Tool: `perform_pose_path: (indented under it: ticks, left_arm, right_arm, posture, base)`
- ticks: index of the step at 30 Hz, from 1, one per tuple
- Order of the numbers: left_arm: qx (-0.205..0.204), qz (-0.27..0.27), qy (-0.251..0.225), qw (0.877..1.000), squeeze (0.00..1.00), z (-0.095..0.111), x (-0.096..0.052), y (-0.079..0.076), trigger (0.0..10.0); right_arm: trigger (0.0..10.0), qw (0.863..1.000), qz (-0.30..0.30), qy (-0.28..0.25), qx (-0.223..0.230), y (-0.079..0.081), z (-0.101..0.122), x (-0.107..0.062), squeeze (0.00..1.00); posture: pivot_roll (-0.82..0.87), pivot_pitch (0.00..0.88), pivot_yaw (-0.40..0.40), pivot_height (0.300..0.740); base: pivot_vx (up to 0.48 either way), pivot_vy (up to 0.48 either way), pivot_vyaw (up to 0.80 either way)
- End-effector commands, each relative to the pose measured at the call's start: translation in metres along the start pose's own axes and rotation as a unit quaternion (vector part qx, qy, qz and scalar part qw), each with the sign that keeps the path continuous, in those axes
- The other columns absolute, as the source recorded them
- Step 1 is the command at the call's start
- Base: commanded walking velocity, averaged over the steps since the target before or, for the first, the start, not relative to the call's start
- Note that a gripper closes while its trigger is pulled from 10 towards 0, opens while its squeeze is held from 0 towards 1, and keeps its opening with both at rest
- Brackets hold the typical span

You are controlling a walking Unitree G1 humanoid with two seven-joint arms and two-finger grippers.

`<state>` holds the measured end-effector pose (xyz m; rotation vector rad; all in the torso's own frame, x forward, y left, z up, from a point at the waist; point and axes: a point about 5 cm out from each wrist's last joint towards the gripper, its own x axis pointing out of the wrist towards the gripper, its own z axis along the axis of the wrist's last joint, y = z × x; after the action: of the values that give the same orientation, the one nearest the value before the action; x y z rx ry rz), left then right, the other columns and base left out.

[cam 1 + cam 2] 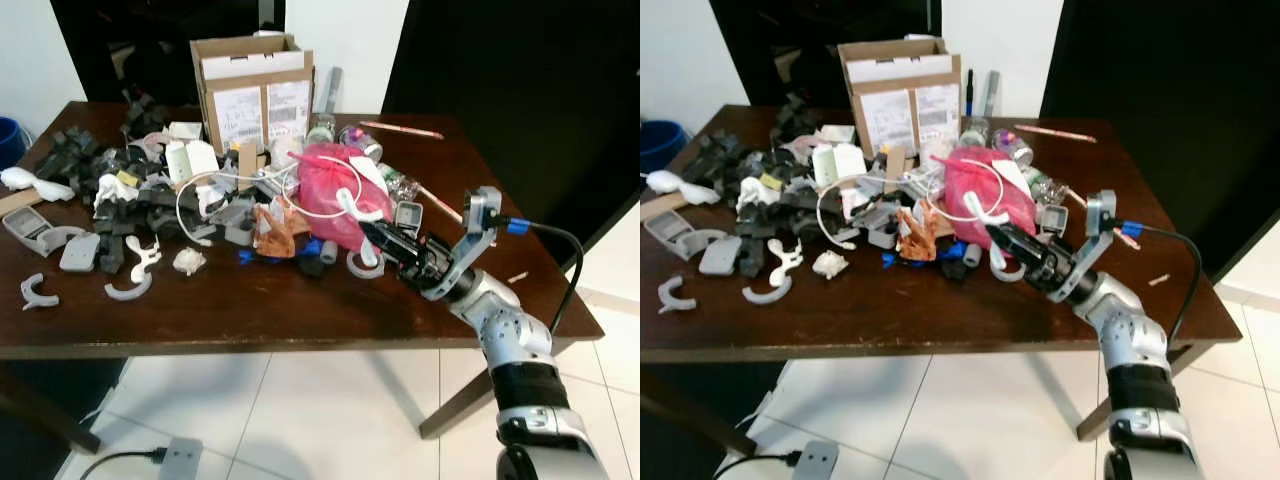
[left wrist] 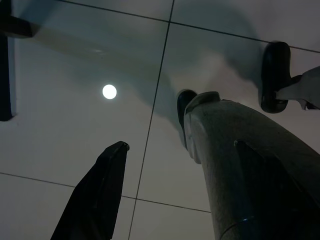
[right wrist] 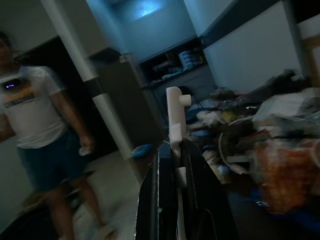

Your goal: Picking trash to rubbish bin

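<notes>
The right gripper (image 1: 372,236) reaches over the tabletop's (image 1: 300,300) right side, its black fingers (image 3: 165,200) pressed together on a white plastic piece (image 3: 175,120), a slim bar with a stubby peg near its top. It hangs beside the pink bag (image 1: 335,185). The left gripper (image 2: 150,165) hangs over floor tiles, fingers spread.

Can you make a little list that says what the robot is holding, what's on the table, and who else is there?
right end effector: over the table's right part, shut on a white plastic piece
left end effector: hanging idle above the tiled floor
table: dark wood, covered in trash
pink bag: at the right end of the pile
cardboard box: open, at the back
person: standing in a white shirt, seen from the right wrist
</notes>
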<state>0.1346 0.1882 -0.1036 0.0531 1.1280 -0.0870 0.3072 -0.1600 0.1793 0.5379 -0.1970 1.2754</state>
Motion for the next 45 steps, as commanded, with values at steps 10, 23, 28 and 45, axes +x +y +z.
perform_pose_path:
  ticks: [10,23,28,45]
  left_arm:
    - [0.007,-0.014,0.039,0.999,0.0,-0.019,-0.002,-0.004,10.0]
    - [0.008,-0.018,0.038,0.999,0.0,-0.018,-0.001,-0.008,10.0]
    - [0.009,-0.018,0.04,0.999,0.0,-0.019,-0.001,-0.009,10.0]
    - [0.01,-0.015,0.042,0.999,0.0,-0.02,-0.002,-0.006,10.0]
  right_arm:
    - [0.0,0.972,0.159,0.154,0.077,0.056,-0.046,-0.008,0.0]
    - [0.0,0.899,-0.023,0.431,0.072,0.03,-0.105,-0.079,0.0]
    - [0.0,0.862,-0.139,0.484,0.063,0.013,-0.119,-0.11,0.0]
    - [10.0,0.67,-0.515,0.53,0.066,0.017,-0.169,-0.208,0.0]
  posture:
    - [0.05,0.091,-0.04,0.74]
    - [0.04,0.093,-0.04,0.74]
    - [0.04,0.092,-0.039,0.74]
    - [0.04,0.088,-0.038,0.74]
  base:
    - [0.0,0.0,0.0]
    - [0.0,0.0,0.0]
    - [0.0,0.0,0.0]
    - [0.0,0.0,0.0]
